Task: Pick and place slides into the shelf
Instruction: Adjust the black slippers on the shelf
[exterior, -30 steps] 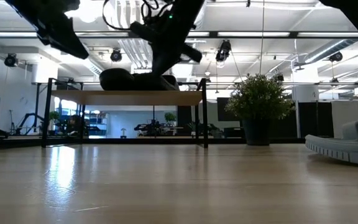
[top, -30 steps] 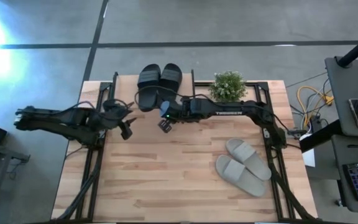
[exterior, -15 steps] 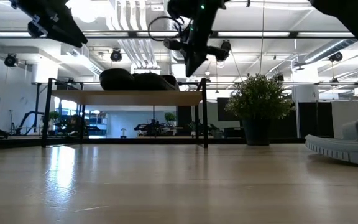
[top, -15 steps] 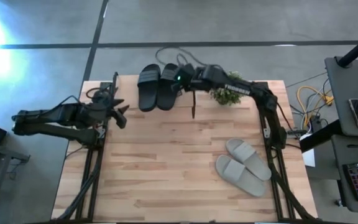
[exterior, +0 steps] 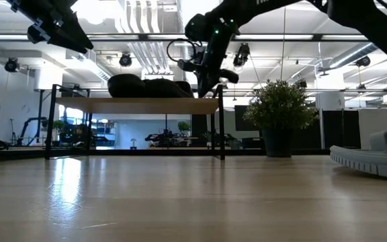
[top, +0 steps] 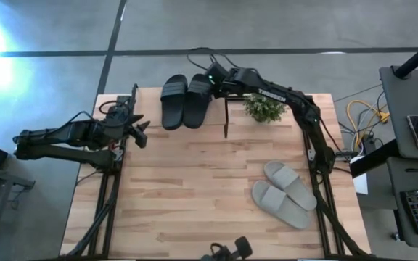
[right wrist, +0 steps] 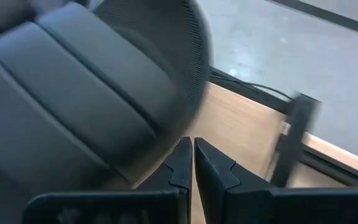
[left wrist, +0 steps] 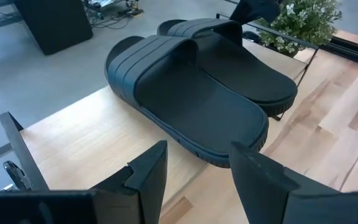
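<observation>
The right gripper (top: 210,78), fingers pressed together and empty, hides part of a black slide (top: 197,99) on the shelf (exterior: 136,105). The left gripper (top: 138,133) gapes empty. The arm's writing is unreadable.

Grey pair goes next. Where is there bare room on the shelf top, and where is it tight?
On the shelf, the board is bare between the left frame and the black slides. It is tight on the slides' other side: the right gripper, shut, is by them, with the plant beyond. The left gripper is open off the shelf's left front corner.
</observation>
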Controlling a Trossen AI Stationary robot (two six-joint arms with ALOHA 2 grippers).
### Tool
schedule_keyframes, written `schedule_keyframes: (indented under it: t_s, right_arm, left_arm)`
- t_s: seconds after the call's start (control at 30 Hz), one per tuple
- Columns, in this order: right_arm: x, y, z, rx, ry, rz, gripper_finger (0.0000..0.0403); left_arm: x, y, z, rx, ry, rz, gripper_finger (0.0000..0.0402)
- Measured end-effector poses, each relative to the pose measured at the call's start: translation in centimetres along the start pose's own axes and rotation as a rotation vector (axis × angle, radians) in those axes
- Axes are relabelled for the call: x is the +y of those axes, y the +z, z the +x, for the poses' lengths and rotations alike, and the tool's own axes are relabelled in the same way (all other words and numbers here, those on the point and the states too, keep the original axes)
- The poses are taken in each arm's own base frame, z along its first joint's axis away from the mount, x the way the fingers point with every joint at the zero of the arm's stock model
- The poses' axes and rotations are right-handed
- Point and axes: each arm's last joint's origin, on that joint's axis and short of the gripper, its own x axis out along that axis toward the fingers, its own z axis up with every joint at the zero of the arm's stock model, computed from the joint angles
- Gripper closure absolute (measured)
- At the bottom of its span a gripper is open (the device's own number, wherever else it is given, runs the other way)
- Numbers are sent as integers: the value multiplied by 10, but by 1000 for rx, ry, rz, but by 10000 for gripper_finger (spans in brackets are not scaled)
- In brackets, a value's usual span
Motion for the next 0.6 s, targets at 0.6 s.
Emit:
schedule_keyframes:
  t_s: [0.6]
  right_arm:
    - [10, 11, -3, -112, 65, 6, 394]
  left_arm:
    - [-3, -3, 5, 21, 10, 52, 243]
